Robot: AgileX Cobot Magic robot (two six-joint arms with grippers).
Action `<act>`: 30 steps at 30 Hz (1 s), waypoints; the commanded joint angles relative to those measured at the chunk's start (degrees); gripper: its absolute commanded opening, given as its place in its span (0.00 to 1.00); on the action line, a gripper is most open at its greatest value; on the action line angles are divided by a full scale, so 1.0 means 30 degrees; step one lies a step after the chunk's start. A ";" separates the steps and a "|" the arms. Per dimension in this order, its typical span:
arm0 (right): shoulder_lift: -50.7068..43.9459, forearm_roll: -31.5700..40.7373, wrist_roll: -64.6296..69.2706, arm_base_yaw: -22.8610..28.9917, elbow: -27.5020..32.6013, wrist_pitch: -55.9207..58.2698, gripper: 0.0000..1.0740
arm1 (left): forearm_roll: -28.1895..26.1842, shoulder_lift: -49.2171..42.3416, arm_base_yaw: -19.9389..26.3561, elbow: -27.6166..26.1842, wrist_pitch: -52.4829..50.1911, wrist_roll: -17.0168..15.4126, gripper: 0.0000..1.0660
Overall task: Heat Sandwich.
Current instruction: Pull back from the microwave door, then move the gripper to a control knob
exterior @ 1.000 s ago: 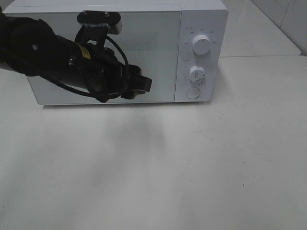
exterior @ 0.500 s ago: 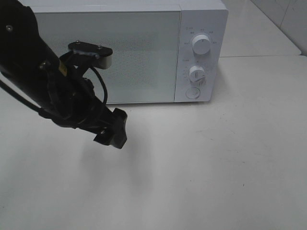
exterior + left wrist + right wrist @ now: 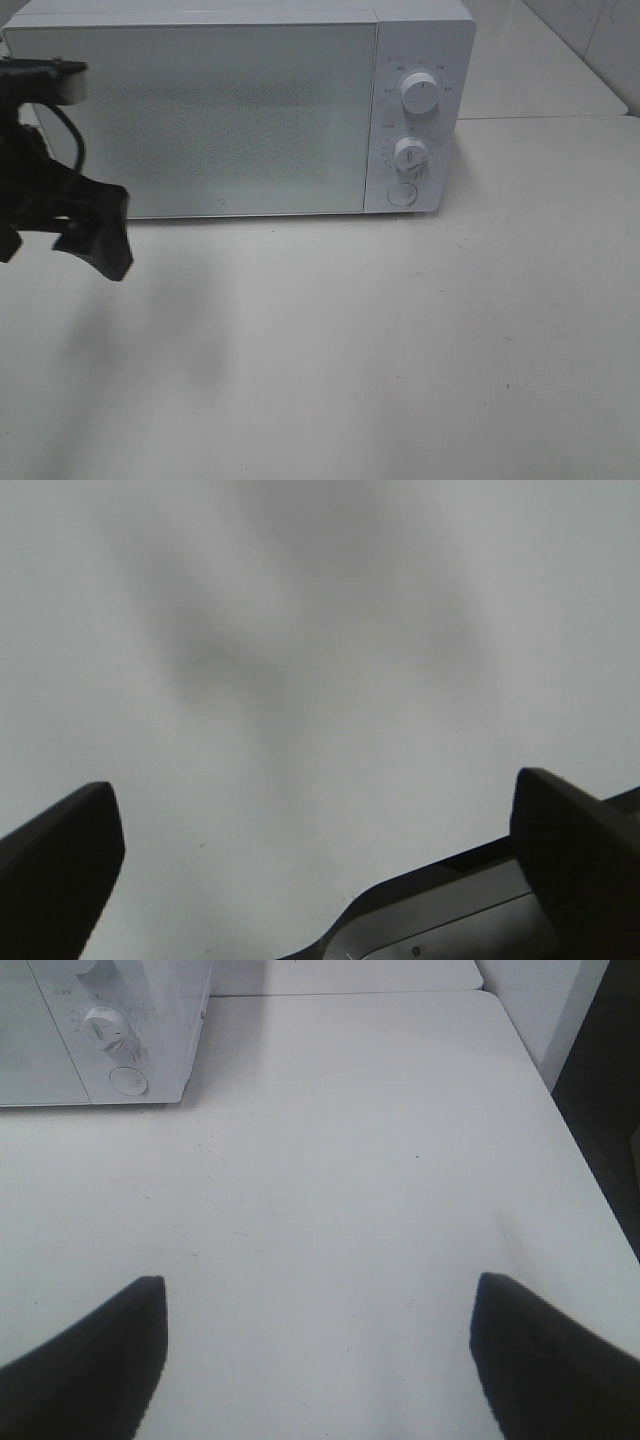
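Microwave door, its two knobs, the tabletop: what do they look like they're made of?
The microwave door looks like a smooth glass or plastic panel, pale and slightly tinted, with a fine dot mesh showing through it. The knobs look like smooth white moulded plastic with a ridged grip. The tabletop is matt off-white, probably laminate or painted board: flat, faintly specked, no grain.
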 commanded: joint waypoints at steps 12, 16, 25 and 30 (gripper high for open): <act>-0.0516 -0.0019 -0.0115 -0.0115 0.0076 -0.0248 0.70 | -0.0668 -0.4125 0.7792 0.1012 0.2807 0.1891 0.92; -0.0516 -0.0019 -0.0115 -0.0115 0.0076 -0.0248 0.70 | -0.0917 -0.5730 0.8365 0.2292 0.2807 0.1891 0.92; -0.0516 -0.0019 -0.0115 -0.0115 0.0076 -0.0248 0.70 | -0.0649 -0.9740 0.8365 0.4736 0.2827 0.1910 0.92; -0.0516 0.0000 -0.0115 -0.0115 0.0076 -0.0248 0.70 | -0.0630 -1.2681 0.8365 0.6131 0.2693 0.2254 0.92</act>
